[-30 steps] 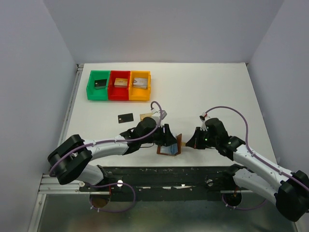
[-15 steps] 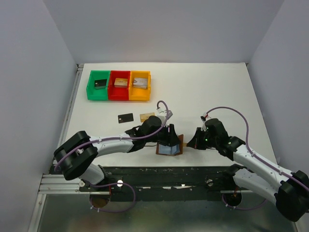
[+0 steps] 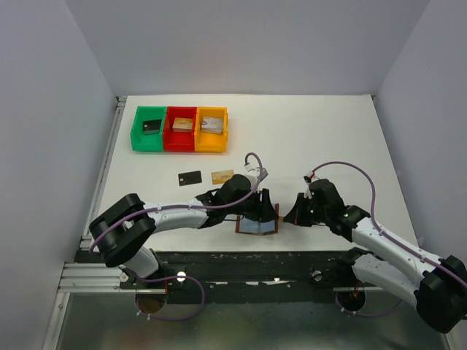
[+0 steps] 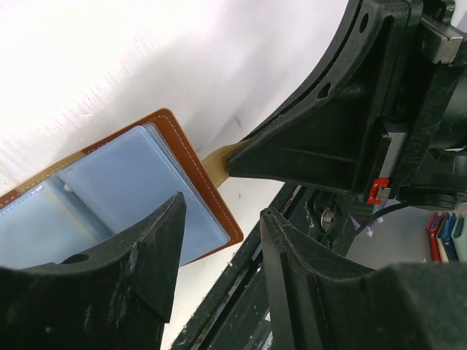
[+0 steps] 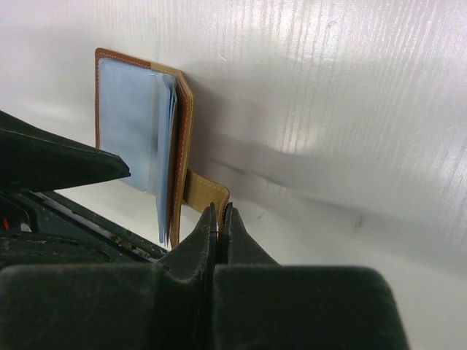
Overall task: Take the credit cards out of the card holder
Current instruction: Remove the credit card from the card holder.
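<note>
Holder [image 3: 257, 227]: open, at the near edge of the table [image 3: 328, 138], between both grippers.
Left gripper [image 4: 219, 240]: spread, over pockets [image 4: 124, 182].
Right gripper [image 5: 220, 210]: pinching tab [image 5: 205, 191].
Out: black card [image 3: 190, 177], gold card [image 3: 222, 176].

White shells with black joints are recorded on the arms [image 3: 171, 216]. The left hand [image 4: 222, 215] and right hand [image 5: 220, 213] are black; purple cables [image 3: 339, 162] are fitted.
</note>
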`<state>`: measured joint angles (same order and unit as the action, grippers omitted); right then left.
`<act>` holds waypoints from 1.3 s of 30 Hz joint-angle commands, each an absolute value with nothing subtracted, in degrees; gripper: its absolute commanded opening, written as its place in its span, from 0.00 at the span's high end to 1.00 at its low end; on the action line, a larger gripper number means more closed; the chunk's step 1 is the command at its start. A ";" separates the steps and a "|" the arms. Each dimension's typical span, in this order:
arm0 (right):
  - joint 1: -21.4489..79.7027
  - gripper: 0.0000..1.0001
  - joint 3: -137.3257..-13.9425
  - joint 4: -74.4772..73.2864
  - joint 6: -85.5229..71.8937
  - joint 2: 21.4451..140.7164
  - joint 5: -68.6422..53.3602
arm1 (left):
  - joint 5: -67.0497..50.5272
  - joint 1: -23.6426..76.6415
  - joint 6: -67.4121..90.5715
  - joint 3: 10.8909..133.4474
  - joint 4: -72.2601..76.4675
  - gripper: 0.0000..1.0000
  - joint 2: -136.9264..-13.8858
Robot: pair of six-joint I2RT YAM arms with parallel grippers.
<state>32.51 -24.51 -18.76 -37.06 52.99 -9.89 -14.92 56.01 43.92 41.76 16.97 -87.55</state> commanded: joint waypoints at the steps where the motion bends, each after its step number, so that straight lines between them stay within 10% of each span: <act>1: 32.17 1.00 -24.43 -20.30 -37.35 53.09 -7.91 | -12.75 56.34 43.59 40.61 15.91 0.44 -86.23; 39: 32.17 1.00 -25.05 -21.09 -39.02 60.64 -4.22 | -3.43 52.82 49.40 30.06 8.08 0.36 -78.83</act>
